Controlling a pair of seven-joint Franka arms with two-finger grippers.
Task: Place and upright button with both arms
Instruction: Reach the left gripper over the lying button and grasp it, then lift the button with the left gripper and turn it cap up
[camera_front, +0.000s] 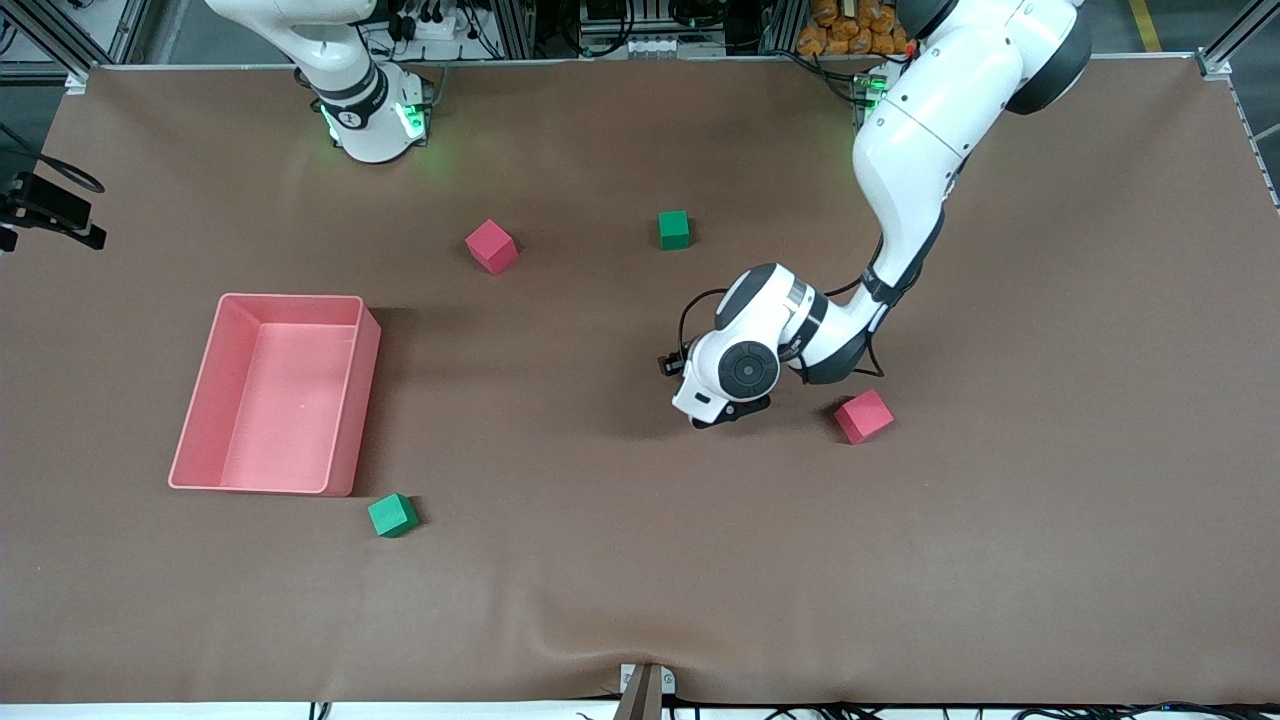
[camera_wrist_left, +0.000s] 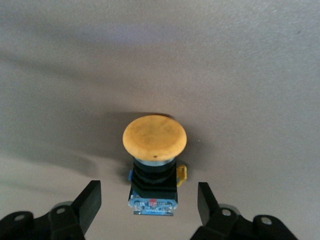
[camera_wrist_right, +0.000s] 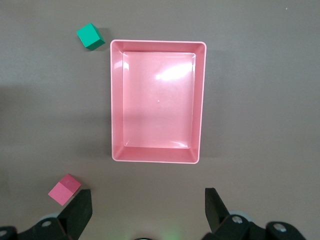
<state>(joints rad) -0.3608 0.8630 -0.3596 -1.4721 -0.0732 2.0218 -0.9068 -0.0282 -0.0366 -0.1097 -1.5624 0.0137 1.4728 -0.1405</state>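
Clearly button (camera_wrist_left: 154, 160) stood upright between spread fingers of left gripper (camera_wrist_left: 149, 202), not yet gripped. Right gripper (camera_wrist_right: 145, 207) open, empty, waited above pink bin (camera_wrist_right: 116, 100).

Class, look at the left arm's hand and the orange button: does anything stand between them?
Nothing visible does. The left hand is low over the table, its fingers open on either side of the button, with only bare tabletop around it.
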